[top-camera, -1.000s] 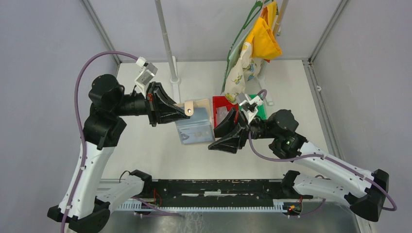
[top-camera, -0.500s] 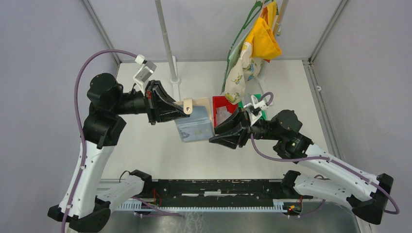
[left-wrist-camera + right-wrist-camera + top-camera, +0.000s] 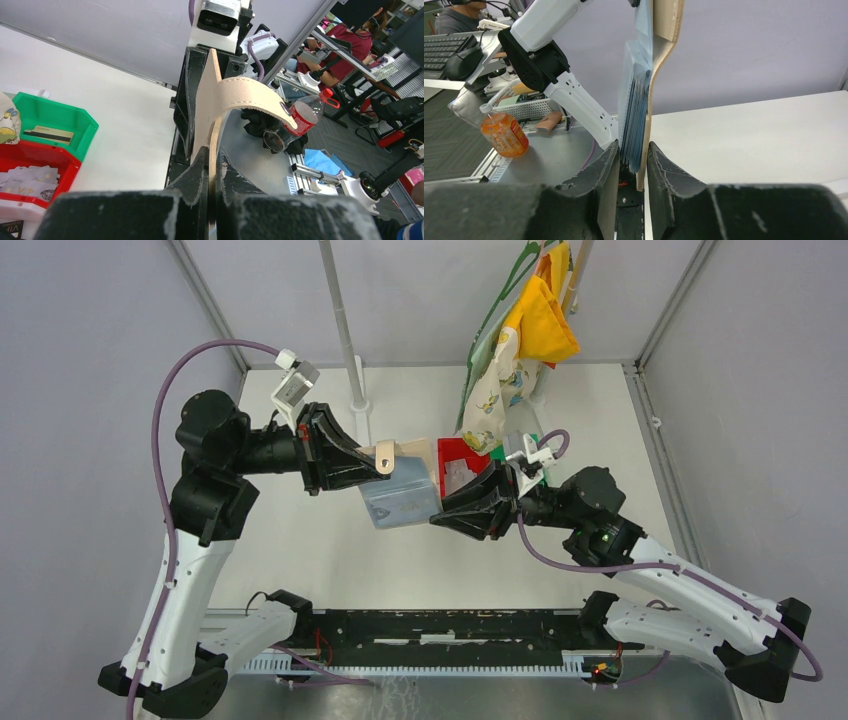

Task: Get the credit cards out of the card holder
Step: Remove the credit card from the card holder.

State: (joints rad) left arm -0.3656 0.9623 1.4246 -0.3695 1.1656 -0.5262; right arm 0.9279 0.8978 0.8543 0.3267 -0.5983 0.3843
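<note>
Arms meet above the middle of the white table (image 3: pixel 300 550), and the card holder (image 3: pixel 405 495) hangs in the air between them. The left arm (image 3: pixel 205 500) rises from its base, bends at a raised elbow and reaches in level from the left. The right arm (image 3: pixel 680 585) runs low along the right side, folds back at its elbow and stretches leftward and a little upward. The holder is open, its pale blue-grey inner panel facing up and toward the camera and its tan outer panel behind. The left gripper (image 3: pixel 212 160) is pinched tight on the tan panel's edge at the holder's upper left. The right gripper (image 3: pixel 633 150) has its jaws drawn narrow about the opposite lower-right edge. One of its fingers (image 3: pixel 606 170) stands just beside the stacked blue-grey leaves and the other just beside the tan panel. I cannot tell whether they press on it. Those leaves show edge-on, and it cannot be told whether any cards sit among them. Behind the right gripper a red bin (image 3: pixel 462 452) stands on the table, with a green bin (image 3: pixel 55 117) next to it. Pale credit cards (image 3: pixel 30 180) lie in the red bin. The holder's small tan strap tab (image 3: pixel 250 95) curls out free near the left gripper's fingers.
</note>
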